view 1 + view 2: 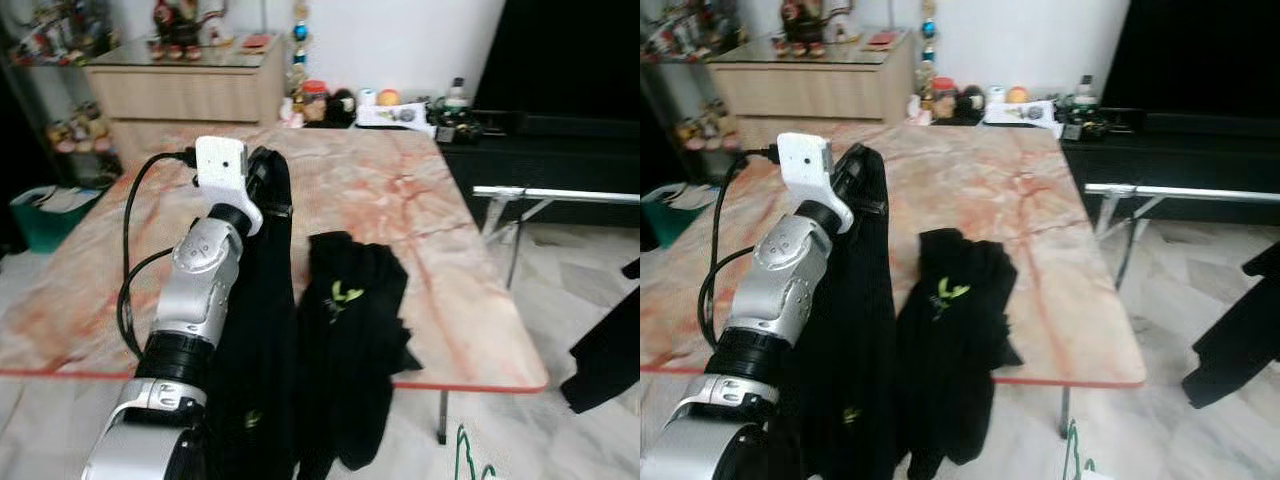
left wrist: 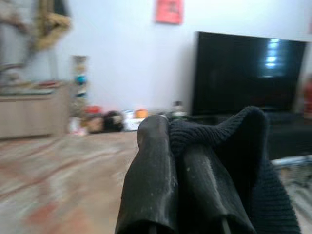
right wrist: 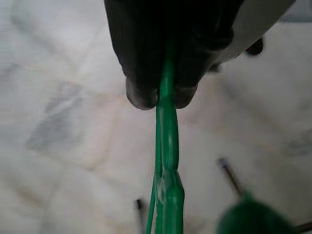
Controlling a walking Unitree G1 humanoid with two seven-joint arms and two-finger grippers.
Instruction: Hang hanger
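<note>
My left gripper (image 2: pixel 170 136) is raised over the marble table (image 1: pixel 400 200) and is shut on a black knit garment (image 1: pixel 262 330). The cloth drapes over the fingers (image 2: pixel 153 161) and hangs down beside the silver arm past the table's front edge. A second black garment (image 1: pixel 350 300) with a green logo lies on the table and spills over that edge. My right gripper (image 3: pixel 165 95) is low at the right and shut on a thin green hanger (image 3: pixel 166 161) above the tiled floor. The hanger's (image 1: pixel 470 455) top peeks in at the bottom of the left eye view.
The table has a red rim (image 1: pixel 470 384) and clutter along its far edge (image 1: pixel 400 105). A wooden sideboard (image 1: pixel 190 90) stands behind, with a black TV unit (image 1: pixel 560 120) at the right. A silver bar on folding legs (image 1: pixel 555 195) and a dark cloth (image 1: pixel 610 350) are to the right. A teal bin (image 1: pixel 40 215) is at the left.
</note>
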